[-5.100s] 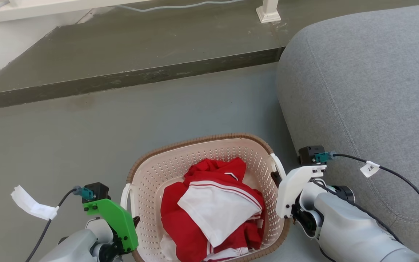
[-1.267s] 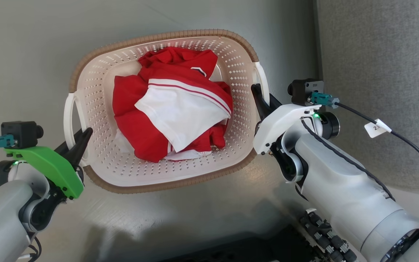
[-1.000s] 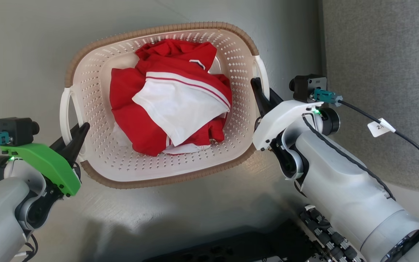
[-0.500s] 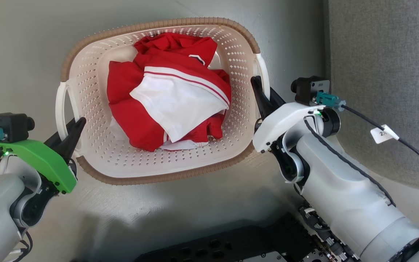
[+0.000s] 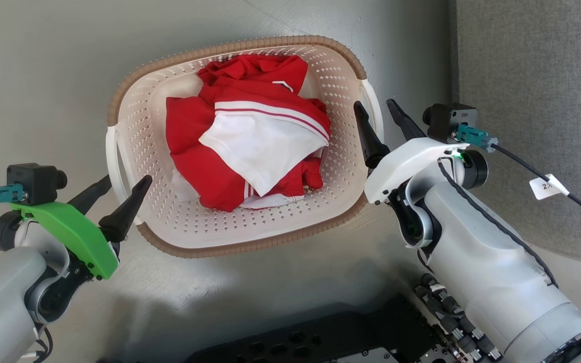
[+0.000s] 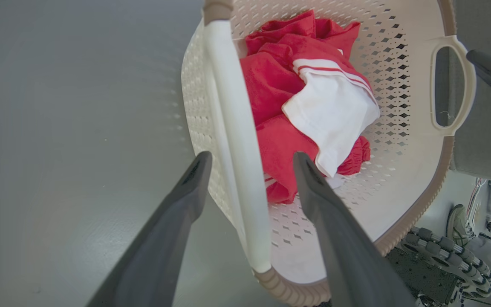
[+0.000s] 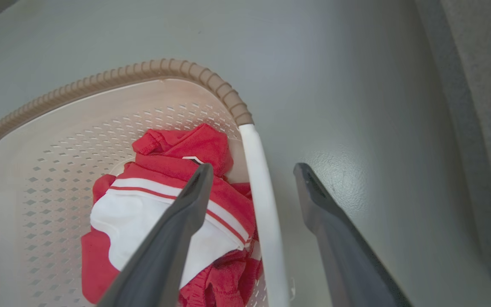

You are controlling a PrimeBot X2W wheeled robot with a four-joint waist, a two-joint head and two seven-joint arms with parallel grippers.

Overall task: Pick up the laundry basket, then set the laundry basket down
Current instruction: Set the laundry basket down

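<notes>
The laundry basket (image 5: 230,50), cream with a brown rim, sits on the grey floor holding red and white clothes (image 5: 250,146). My left gripper (image 5: 125,180) is open, one finger on each side of the basket's left white handle (image 6: 232,128) without pinching it; the left wrist view shows the left gripper (image 6: 252,155) with that bar between the fingers. My right gripper (image 5: 373,104) is open astride the right handle (image 7: 258,183); in the right wrist view the right gripper (image 7: 253,166) has one finger inside the basket and one outside.
A grey sofa (image 5: 532,101) stands close along the right, just beyond my right arm. My own dark base (image 5: 321,338) lies at the bottom edge. Bare grey floor (image 5: 43,75) extends to the left and beyond the basket.
Both grippers were shut on the basket's handles half a second ago and have now opened, letting go. The basket has shifted slightly right and down in the head view.
</notes>
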